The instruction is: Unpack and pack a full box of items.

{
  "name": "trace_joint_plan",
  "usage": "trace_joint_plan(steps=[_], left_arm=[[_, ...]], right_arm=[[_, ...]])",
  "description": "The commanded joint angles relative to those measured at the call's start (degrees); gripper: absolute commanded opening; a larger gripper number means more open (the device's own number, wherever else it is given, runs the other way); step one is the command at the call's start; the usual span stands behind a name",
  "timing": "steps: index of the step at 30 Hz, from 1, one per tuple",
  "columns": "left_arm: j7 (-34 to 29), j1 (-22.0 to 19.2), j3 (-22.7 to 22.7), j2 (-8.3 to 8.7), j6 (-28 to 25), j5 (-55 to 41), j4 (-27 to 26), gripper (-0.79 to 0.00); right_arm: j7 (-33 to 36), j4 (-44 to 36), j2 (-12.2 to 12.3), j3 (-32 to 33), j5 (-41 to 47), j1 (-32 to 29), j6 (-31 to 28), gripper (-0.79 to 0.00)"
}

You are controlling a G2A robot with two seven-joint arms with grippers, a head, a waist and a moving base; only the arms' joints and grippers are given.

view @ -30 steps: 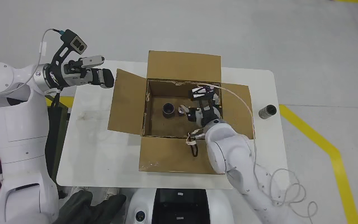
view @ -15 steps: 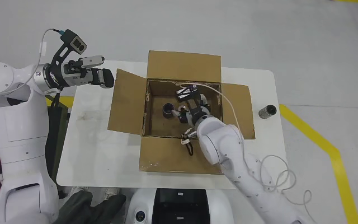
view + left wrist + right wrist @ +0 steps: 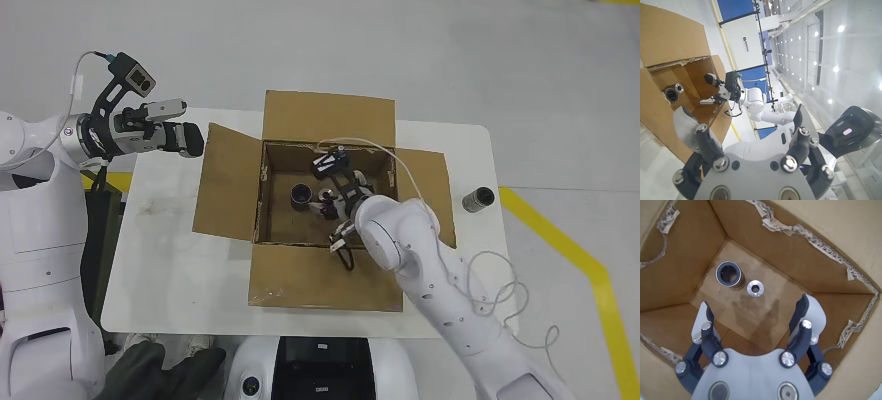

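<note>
The right arm bends down from the near side into the open box (image 3: pixel 330 105), wrist tipped so the right pincer (image 3: pixel 754 303) hangs inside above the floor, fingers spread wide and gripping nothing. The left arm is stretched out level over the far left corner of the table (image 3: pixel 160 260). The left pincer (image 3: pixel 190 140) points at the box's left flap, just short of it, and is also released and empty. Seen from the right wrist, a dark tube (image 3: pixel 728 273) and a silver ring (image 3: pixel 755 288) stand upright on the box floor just ahead of the fingertips. The ring is in line with the gap between the fingers and the tube off toward one finger. They are just beside each other, but do not touch. From above, the tube sits just beside the pincer, while the wrist and its camera cover most of the floor beneath the arm. The left wrist view catches the right pincer side-on, apart from both parts. Well beyond the box, on the side away from the left pincer, a second tube (image 3: pixel 479 199) stands on the table.
</note>
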Motion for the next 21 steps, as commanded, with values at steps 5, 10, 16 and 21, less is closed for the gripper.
trace_joint_plan(steps=[5, 10, 16, 21], left_arm=[[0.00, 0.00, 0.00, 0.00, 0.00, 0.00, 0.00, 0.000], [0.00, 0.00, 0.00, 0.00, 0.00, 0.00, 0.00, 0.000], [0.00, 0.00, 0.00, 0.00, 0.00, 0.00, 0.00, 0.000], [0.00, 0.00, 0.00, 0.00, 0.00, 0.00, 0.00, 0.000]], right_arm=[[1.66, 0.38, 0.05, 0.75, 0.93, 0.23, -2.39, -0.099], [2.26, 3.07, -0.13, 0.90, 1.91, 1.40, -3.59, -0.095], [2.31, 8.07, -0.84, -0.28, 3.04, 4.15, -3.53, -0.108], [2.12, 11.68, -1.46, -1.06, 4.41, 6.14, -3.41, -0.126]])
